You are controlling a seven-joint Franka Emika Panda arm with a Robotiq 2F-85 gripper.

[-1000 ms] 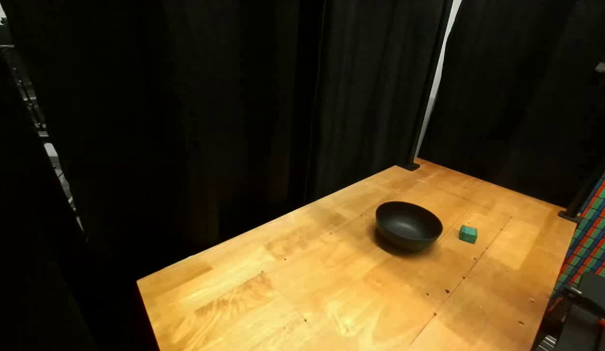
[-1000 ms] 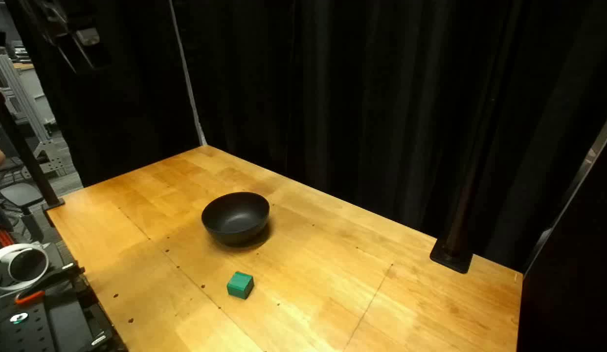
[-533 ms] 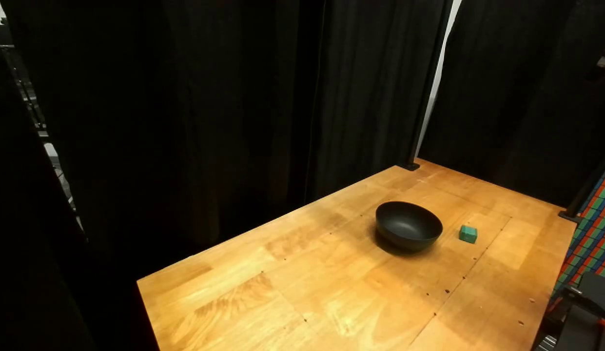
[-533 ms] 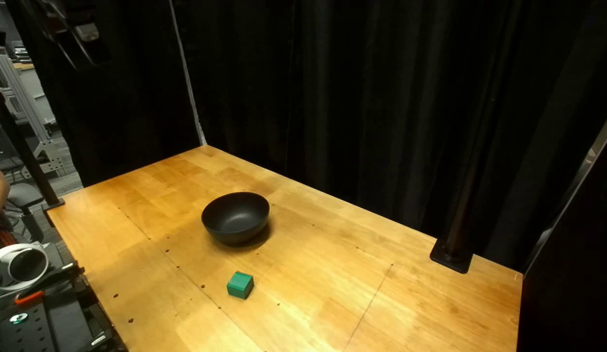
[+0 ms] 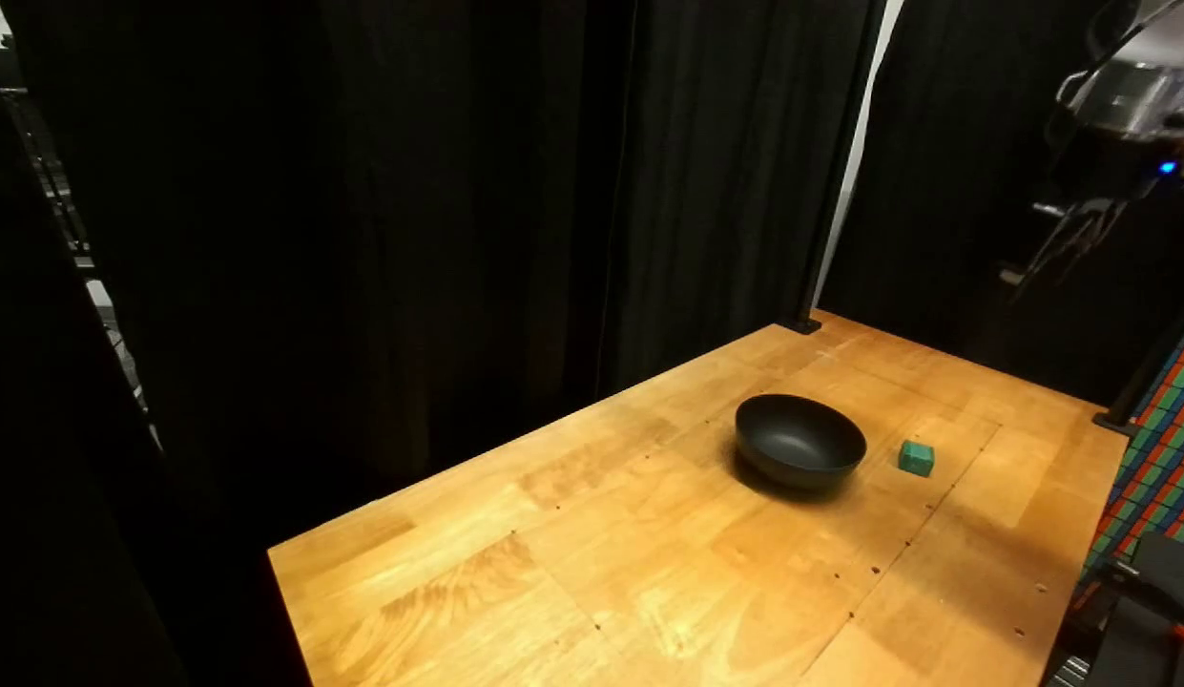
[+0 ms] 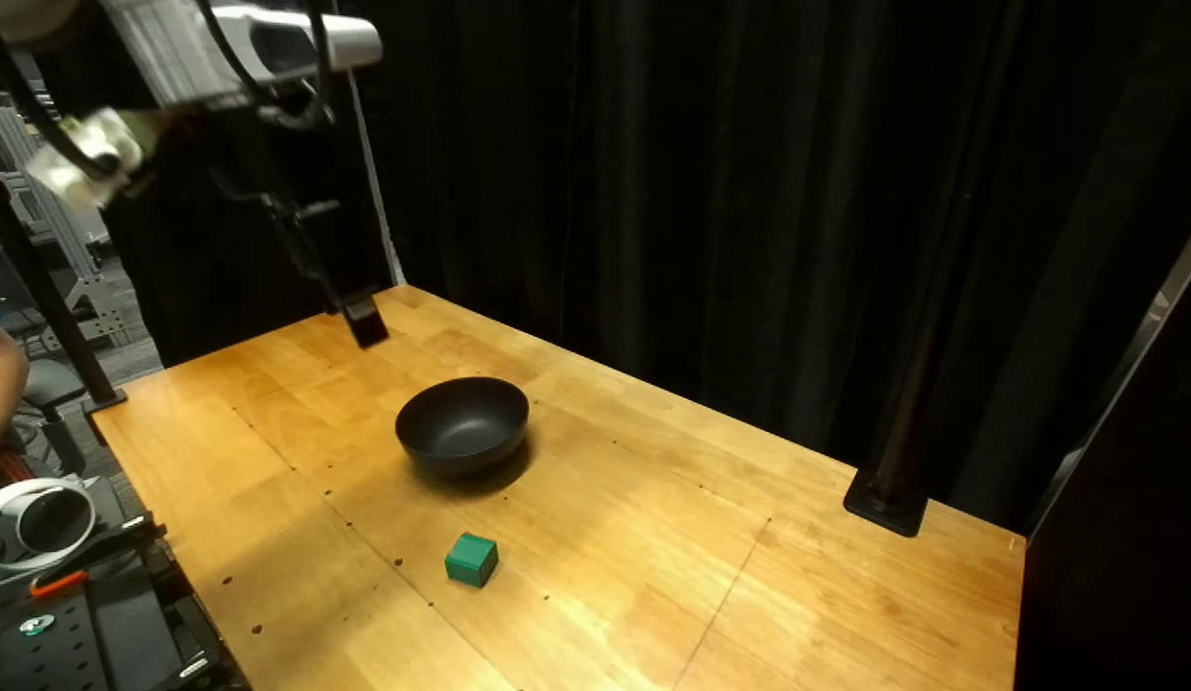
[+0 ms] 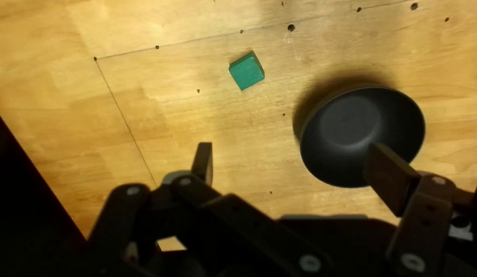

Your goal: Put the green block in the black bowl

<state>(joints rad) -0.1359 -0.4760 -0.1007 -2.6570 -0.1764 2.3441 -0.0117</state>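
Wrist view: we see end effector (image 7: 291, 163) spread wide, empty, presumably to grasp green block (image 7: 246, 71) lying near black bowl (image 7: 357, 132).

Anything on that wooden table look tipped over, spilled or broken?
Nothing much stands out: the black bowl sits upright, the green block rests flat, apart from it, and no spill shows. The tabletop has small dark holes.

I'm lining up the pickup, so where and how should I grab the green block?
Probably from straight above, on two opposite upright sides: the green block is a flat-topped cube, apart from the black bowl. Its sides look skewed to the open hand, so align that first.
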